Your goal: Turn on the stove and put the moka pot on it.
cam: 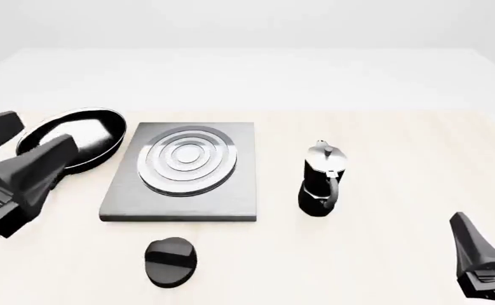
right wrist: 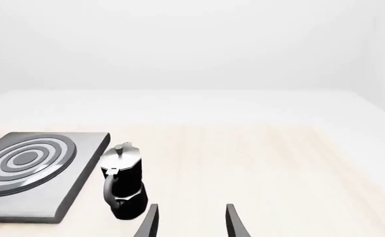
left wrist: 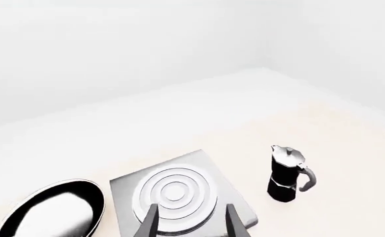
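Note:
The stove (cam: 239, 184) is a flat grey slab with a silver ring burner (cam: 188, 157), left of the table's centre. Its black oval knob (cam: 171, 260) lies apart, in front of the slab. The moka pot (cam: 322, 181) stands upright on the table just right of the stove, black with a silver lid. My left gripper (cam: 44, 129) hovers open at the far left, beside the slab; in its wrist view (left wrist: 189, 212) the fingers frame the burner (left wrist: 176, 192), with the pot (left wrist: 286, 175) off to one side. My right gripper (cam: 487, 219) is open at the front right, empty, with the pot (right wrist: 123, 185) off to the left of its fingers (right wrist: 149, 222).
A black frying pan (cam: 103, 127) sits left of the stove, partly behind my left gripper's fingers, and it also shows in the left wrist view (left wrist: 54, 212). The light wooden table (cam: 400, 146) stretches right of the pot and ends at a pale back edge.

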